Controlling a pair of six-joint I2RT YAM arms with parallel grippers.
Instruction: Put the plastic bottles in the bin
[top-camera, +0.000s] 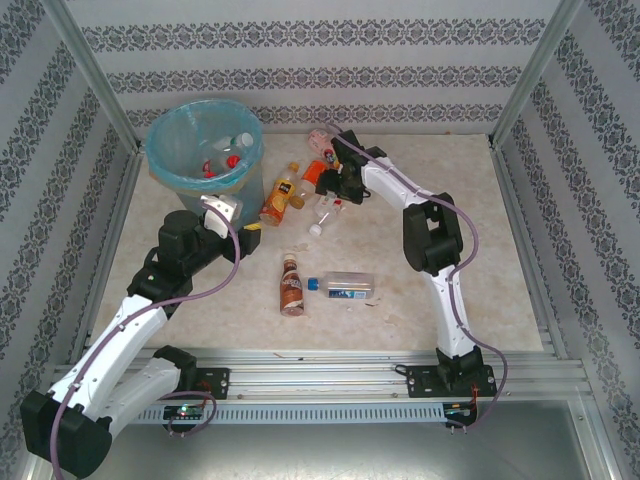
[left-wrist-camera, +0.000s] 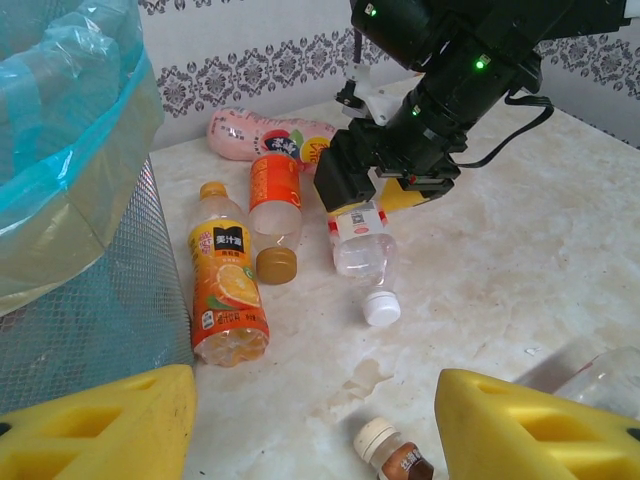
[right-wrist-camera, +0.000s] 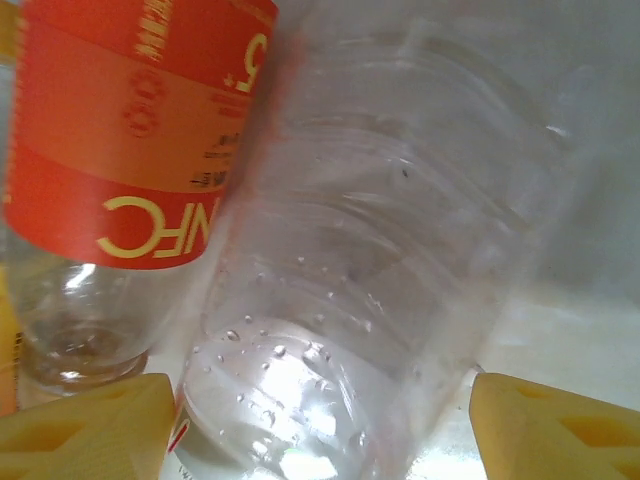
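Counter: a pale, glossy, marbled counter (top-camera: 490, 270), walled by patterned wallpaper panels.
Bin: a round grey-blue mesh bin lined with a translucent light-blue plastic bag (left-wrist-camera: 90, 310) stands at the far left corner. The crinkled liner folds over its rim.
Bin contents: clear plastic bottles with red caps (top-camera: 215, 162) lie inside the liner.
Left end effector: the left end effector (left-wrist-camera: 315, 435) is released. Its blunt yellow wedge fingers (left-wrist-camera: 95, 425) are spread wide with nothing between them, high over the counter just beside the bin's mesh wall.
Right end effector: the right end effector (right-wrist-camera: 320, 430) has a black body and sits down among the far cluster of bottles. Its yellow fingers flank a bottle on both sides, and I cannot tell whether they squeeze it.
Flanked bottle: a clear ribbed plastic bottle with a white cap (left-wrist-camera: 362, 250) lies on its side with droplets inside.
Neighbour: a clear bottle with a red-orange label and a brown cap (left-wrist-camera: 275, 195) lies touching it.
Juice bottle: an orange-labelled juice bottle (left-wrist-camera: 228, 290) lies flat near the bin wall.
Pink bottle: a curvy pink bottle (left-wrist-camera: 262, 135) lies against the back wall.
Near pair: a brown bottle with a cream cap (top-camera: 291, 285) lies beside a clear bottle with a blue cap (top-camera: 345, 286) at mid-counter.
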